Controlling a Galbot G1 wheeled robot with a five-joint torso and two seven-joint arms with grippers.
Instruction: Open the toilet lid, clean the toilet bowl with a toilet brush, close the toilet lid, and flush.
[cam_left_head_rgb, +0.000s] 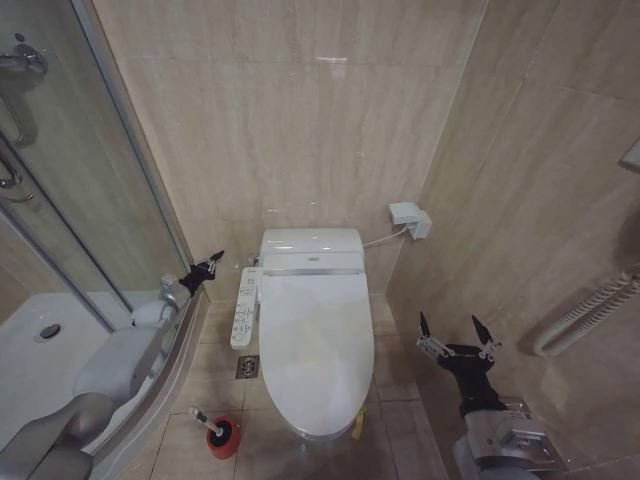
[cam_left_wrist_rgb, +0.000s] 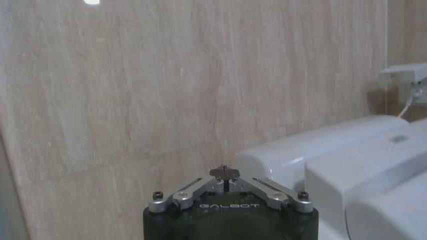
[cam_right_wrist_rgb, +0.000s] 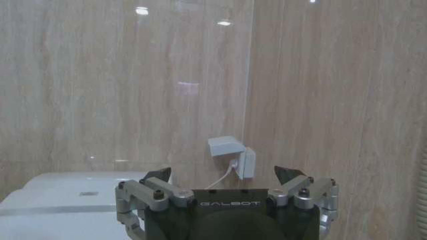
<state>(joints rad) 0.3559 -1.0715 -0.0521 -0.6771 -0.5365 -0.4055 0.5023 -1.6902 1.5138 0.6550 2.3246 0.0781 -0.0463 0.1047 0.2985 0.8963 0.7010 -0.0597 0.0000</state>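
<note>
large white glossy oval toilet lid (cam_left_head_rgb: 312, 345) down, long axis toward robot | right gripper (cam_left_head_rgb: 457, 331) spread, just beside lid's right edge, likely nearer | left gripper (cam_left_head_rgb: 206, 268) pinched together, by side panel

Toilet lid (cam_left_head_rgb: 315, 345) glossy white plastic; wall tiles (cam_left_head_rgb: 300, 110) smooth, polished.

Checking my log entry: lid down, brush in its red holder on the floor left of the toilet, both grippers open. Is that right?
One slip: the left gripper is shut, fingertips meeting in the left wrist view. The right gripper is open, the toilet lid is down, and the toilet brush sits in its red holder left of the toilet.
</note>
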